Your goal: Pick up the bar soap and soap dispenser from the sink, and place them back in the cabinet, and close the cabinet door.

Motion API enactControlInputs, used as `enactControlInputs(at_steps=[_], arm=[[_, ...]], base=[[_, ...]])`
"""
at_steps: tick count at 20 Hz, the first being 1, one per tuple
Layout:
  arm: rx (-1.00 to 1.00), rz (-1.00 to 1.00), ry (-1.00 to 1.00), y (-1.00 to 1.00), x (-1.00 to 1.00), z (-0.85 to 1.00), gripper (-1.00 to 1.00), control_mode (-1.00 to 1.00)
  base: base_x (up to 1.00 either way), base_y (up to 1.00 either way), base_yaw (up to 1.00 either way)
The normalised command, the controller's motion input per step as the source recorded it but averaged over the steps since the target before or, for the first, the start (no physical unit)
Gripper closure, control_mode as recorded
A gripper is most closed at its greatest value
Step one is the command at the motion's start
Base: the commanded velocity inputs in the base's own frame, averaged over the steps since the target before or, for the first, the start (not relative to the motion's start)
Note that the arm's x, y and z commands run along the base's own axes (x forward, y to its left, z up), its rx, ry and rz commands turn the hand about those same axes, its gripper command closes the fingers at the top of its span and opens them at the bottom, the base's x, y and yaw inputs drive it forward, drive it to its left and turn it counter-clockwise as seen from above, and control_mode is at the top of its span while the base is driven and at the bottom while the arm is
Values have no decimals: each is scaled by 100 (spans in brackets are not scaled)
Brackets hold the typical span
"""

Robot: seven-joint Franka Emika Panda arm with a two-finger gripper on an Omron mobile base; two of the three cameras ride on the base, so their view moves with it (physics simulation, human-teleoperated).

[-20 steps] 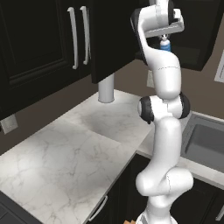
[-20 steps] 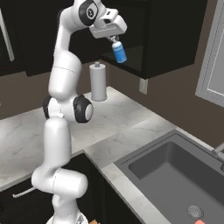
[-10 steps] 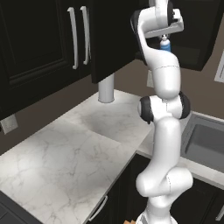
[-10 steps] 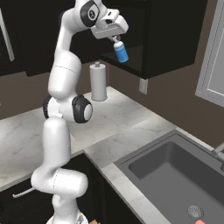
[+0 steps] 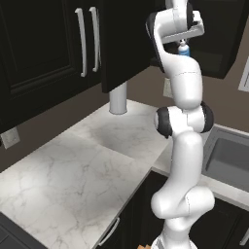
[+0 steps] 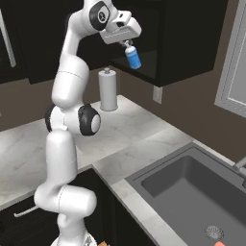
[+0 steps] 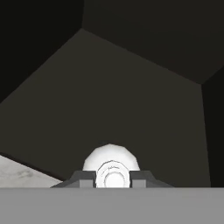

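The tool (image 6: pixel 128 44) is sitting in the upper centre of the right base view, with its jaws closed on the white pump top of the small blue plastic soap dispenser bottle (image 6: pixel 133 58). The bottle is hanging below the tool, slightly tilted, in front of the open compartment of the black-brown wall cabinet (image 6: pixel 192 38). In the left base view, the tool (image 5: pixel 183 43) and the dispenser (image 5: pixel 183 49) are appearing at the upper right, just beside the white arm. In the hand view, the round white pump top (image 7: pixel 112 168) is showing between the two dark fingertips (image 7: pixel 84 178), with the dark cabinet interior ahead.

The tiny flat orange-red bar soap (image 6: pixel 219 244) is lying at the lower right edge of the right base view, on the floor of the large dark grey sink basin (image 6: pixel 168 178), just beside the round drain ring (image 6: pixel 214 233).

Risks from this position:
- The grip is on the narrow pump top only. A fast move is likely to swing the bottle and slip it loose over the marble countertop (image 6: pixel 139 139).
- The tilted bottle is likely to topple if released before its base is resting flat on the shelf.
- A low approach could strike the bottle against the cabinet's lower edge.
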Motion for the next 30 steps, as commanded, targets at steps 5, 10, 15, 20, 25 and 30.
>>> enactControlInputs(at_steps=[5, 10, 15, 20, 25, 30], arm=[[7, 0, 13, -1, 9, 1, 100, -100], [9, 0, 13, -2, 7, 2, 100, -100], [10, 0, 11, -3, 7, 2, 100, -100], [8, 0, 13, -1, 9, 2, 100, -100], [3, 0, 12, 0, 11, 0, 100, -100], [2, 0, 13, 0, 1, 0, 100, -100]], base=[[0, 0, 0], [0, 0, 0], [0, 0, 0], [0, 0, 0], [0, 0, 0], [0, 0, 0]])
